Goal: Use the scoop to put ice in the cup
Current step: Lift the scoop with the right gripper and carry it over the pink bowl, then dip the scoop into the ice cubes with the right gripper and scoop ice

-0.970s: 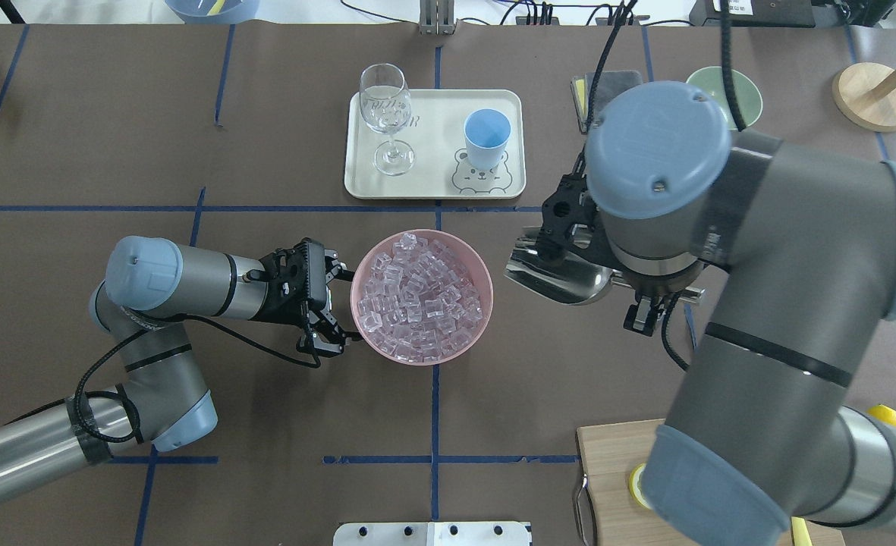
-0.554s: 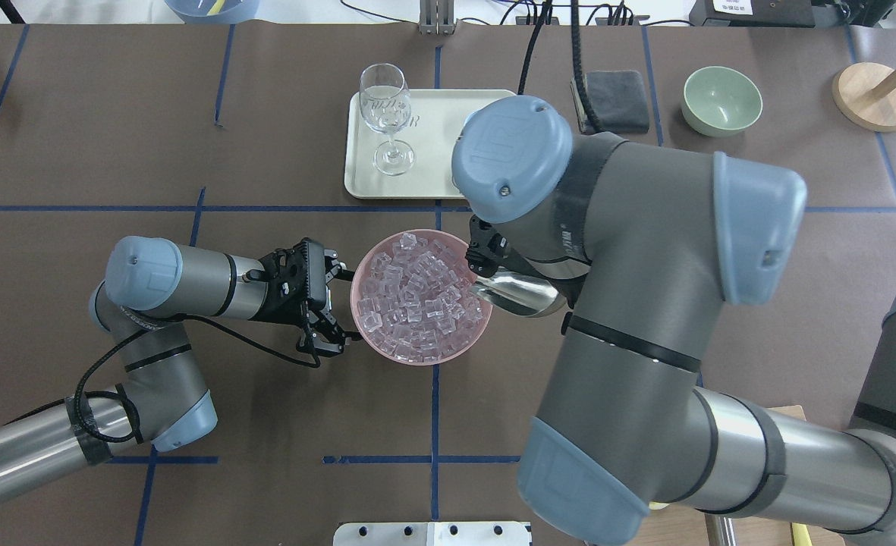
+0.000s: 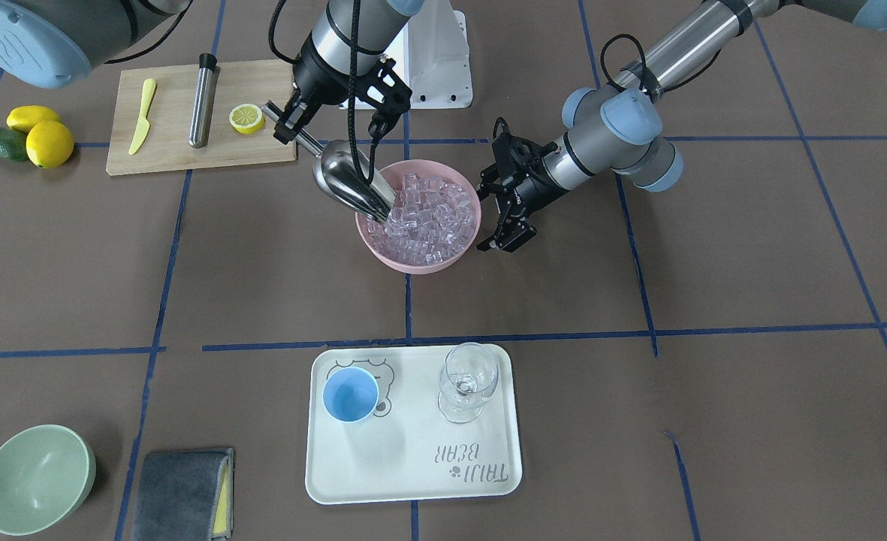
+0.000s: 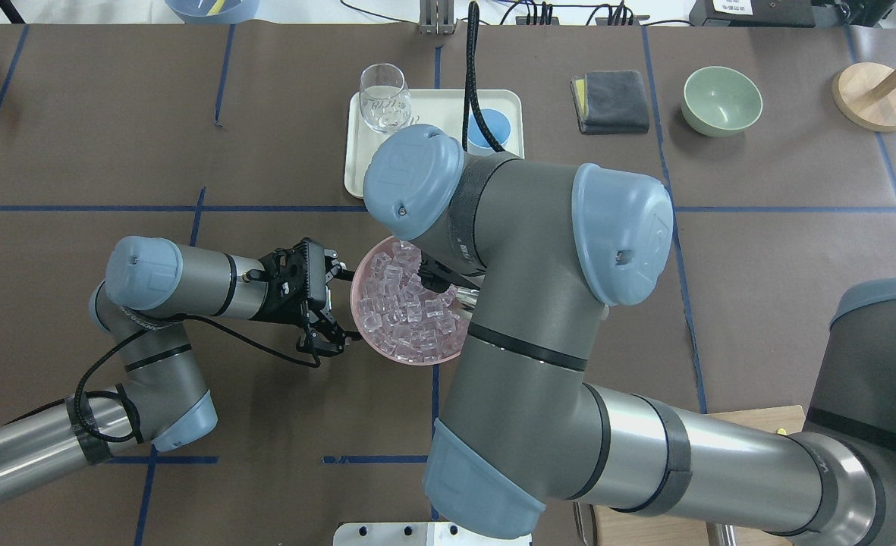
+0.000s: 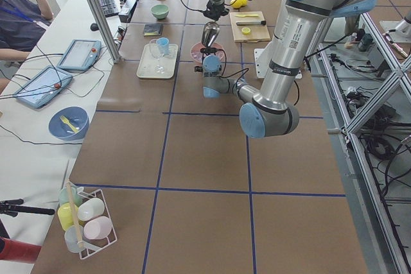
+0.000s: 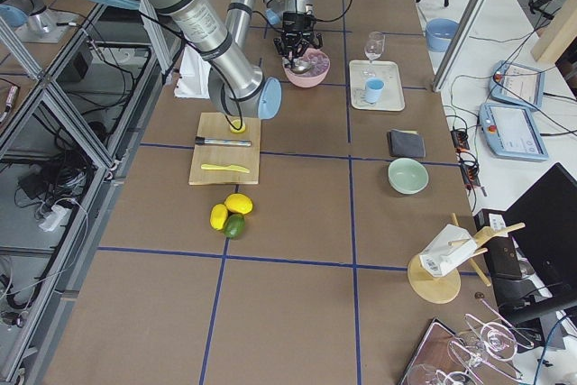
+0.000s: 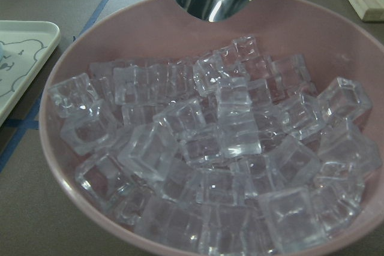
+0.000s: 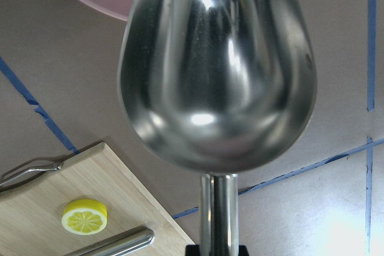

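Now right gripper (image 3: 287,128), clamped on scoop (image 3: 349,180) handle, has swung in from bowl's right; scoop mouth hangs above ice (image 3: 432,214) in pink bowl (image 3: 420,261); left gripper (image 4: 337,307) agape beside bowl; cup (image 3: 351,396) empty; scooping yet to begin.

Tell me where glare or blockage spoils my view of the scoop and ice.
Right wrist view: bright specular streaks on the scoop, and the lower right corner is washed out. Left wrist view: ice evenly lit and readable, scoop mirror-bright at the top edge. Overhead view: the right arm hides the scoop. Front-facing view: a black cable crosses the scoop; ice is clear.
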Controlling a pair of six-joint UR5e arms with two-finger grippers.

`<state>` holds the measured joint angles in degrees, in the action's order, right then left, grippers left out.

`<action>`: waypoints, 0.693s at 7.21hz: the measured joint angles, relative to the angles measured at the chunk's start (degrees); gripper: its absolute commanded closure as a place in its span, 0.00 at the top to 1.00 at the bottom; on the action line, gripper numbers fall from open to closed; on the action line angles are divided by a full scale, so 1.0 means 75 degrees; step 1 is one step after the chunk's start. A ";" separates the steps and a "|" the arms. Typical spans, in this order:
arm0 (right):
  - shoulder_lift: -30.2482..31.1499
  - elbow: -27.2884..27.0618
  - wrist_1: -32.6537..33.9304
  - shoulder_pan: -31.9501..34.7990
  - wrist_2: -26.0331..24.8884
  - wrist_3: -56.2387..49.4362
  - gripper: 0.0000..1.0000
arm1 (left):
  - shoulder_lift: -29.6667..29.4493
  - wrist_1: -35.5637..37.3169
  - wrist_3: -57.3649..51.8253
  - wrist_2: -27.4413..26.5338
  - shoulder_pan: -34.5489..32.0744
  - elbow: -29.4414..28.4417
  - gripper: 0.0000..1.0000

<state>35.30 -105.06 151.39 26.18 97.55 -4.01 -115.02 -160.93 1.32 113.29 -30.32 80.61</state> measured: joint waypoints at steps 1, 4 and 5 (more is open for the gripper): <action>-0.0107 0.0196 0.0020 -0.0076 -0.0018 0.0038 0.00 | -0.0001 0.0000 0.0000 0.0000 0.0000 -0.0002 1.00; -0.0545 0.1000 -0.0006 -0.0153 -0.0088 0.0118 0.00 | 0.0004 0.0000 0.0000 0.0000 0.0000 -0.0003 1.00; -0.0698 0.1319 -0.0095 -0.0174 -0.0107 0.0219 0.00 | 0.0001 0.0000 0.0000 0.0000 0.0002 -0.0002 1.00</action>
<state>30.06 -95.17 150.68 24.88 96.75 -2.36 -115.01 -160.93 1.32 113.29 -30.31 80.60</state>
